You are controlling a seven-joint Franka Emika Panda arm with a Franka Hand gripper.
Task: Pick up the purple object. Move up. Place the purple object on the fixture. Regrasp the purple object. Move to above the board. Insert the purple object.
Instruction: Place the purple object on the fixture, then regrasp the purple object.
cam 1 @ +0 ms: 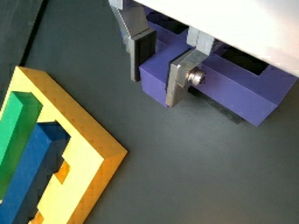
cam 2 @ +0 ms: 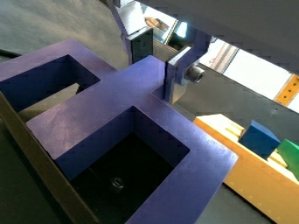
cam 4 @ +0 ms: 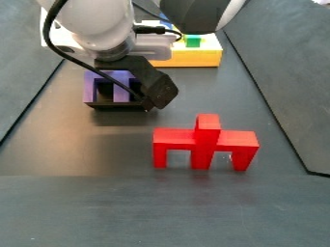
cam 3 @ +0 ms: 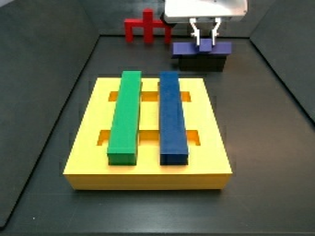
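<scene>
Your gripper (cam 1: 159,68) clamped the purple blocky arch-shaped piece's (cam 1: 233,87) stem above the small black box-like fixture (cam 3: 201,62). In a side view the arm hid only part of both — you could tell that piece touched fixture.

Claw (cam 3: 205,37) over purple object (cam 3: 197,49) on fixture (cam 3: 201,62), behind board (cam 3: 147,171); contact w/ fingers prob.

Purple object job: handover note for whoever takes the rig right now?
Hand: fingers on either side of the purple object's stem; looks shut on it.
Purple object sits on the fixture, at the far end of the floor from the board in a side view.
Board holds a green bar and a blue bar.
Red piece lies loose on the floor.
Done: placed on fixture.
Left: let go, regrasp, carry above board, insert.
</scene>
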